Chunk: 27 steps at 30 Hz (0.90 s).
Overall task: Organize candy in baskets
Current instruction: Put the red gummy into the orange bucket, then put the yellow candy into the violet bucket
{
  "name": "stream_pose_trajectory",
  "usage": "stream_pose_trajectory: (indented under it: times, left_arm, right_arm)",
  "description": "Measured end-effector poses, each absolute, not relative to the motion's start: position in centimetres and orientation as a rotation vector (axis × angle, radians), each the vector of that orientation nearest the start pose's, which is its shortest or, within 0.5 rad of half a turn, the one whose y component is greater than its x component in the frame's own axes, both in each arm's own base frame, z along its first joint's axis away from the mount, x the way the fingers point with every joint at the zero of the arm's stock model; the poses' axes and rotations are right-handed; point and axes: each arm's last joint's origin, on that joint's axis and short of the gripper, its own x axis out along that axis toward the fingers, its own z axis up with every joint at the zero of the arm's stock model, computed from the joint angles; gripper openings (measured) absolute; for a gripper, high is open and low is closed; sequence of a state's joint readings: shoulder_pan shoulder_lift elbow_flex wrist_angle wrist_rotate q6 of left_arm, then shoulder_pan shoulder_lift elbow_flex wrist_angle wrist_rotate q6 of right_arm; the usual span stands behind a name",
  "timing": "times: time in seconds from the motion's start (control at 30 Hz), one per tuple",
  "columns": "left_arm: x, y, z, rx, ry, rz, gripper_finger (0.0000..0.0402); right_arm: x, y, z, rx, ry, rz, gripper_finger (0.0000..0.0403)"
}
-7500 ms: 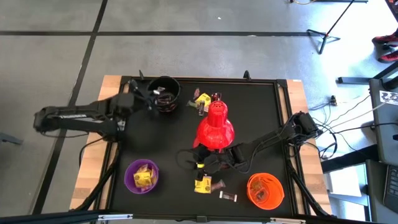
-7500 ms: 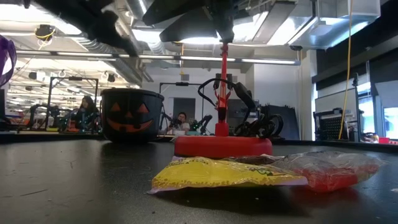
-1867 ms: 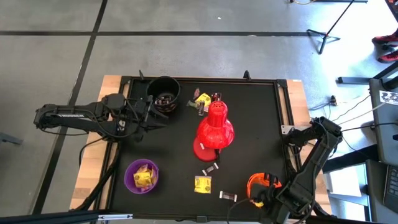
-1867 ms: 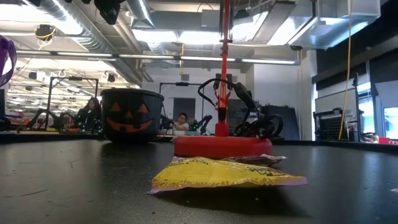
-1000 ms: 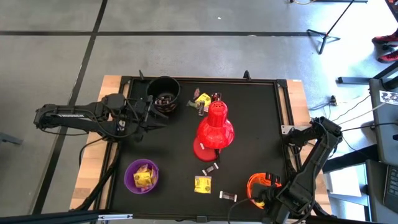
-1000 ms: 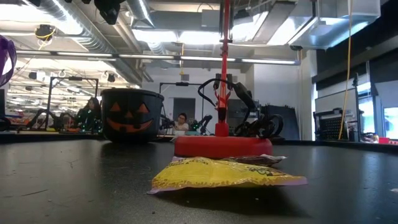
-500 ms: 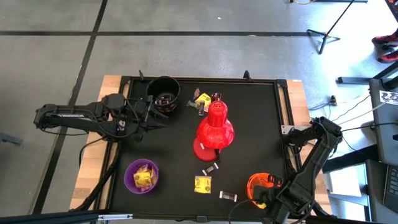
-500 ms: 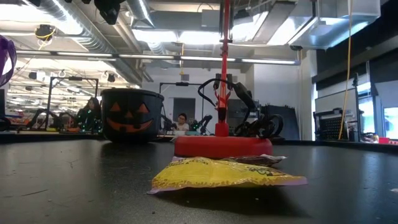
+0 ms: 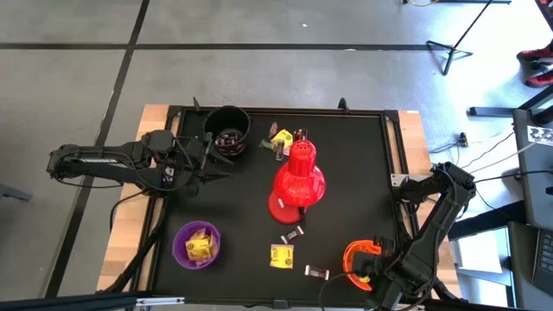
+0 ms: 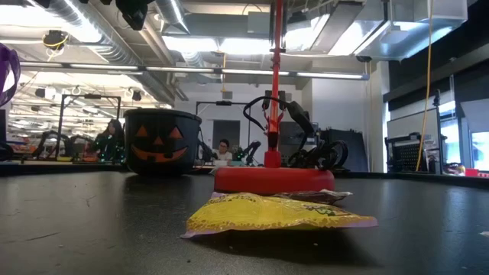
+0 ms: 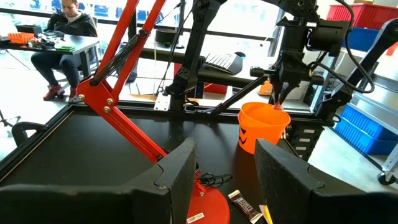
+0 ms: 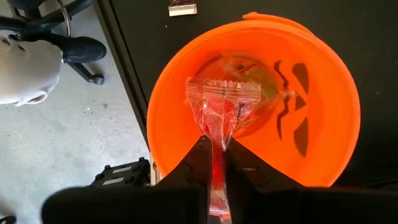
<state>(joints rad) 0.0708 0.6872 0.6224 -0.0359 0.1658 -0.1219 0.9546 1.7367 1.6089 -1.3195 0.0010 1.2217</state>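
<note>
While above the orange bucket (image 12: 323, 106), right pincer (image 12: 214, 158) clamping a clear-wrapped candy (image 12: 222, 102), contents indistinct.

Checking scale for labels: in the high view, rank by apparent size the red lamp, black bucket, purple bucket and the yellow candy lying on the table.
1. red lamp
2. black bucket and purple bucket, which look alike
3. yellow candy
</note>
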Motion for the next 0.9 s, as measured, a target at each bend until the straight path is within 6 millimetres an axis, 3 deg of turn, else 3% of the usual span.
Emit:
stream_pose_trajectory:
  times: [0.5,0.9]
  left_arm:
    - [16.01,0.66,30.53,-0.133,0.106,-0.089,0.0155]
    - [16.00,0.66,30.54,-0.133,0.106,-0.089,0.0155]
  right_arm:
    - [18.95,26.68,29.63,0.226,1.482,-0.057,0.0032]
    - [19.11,26.88,29.67,0.205,1.463,-0.008,0.0187]
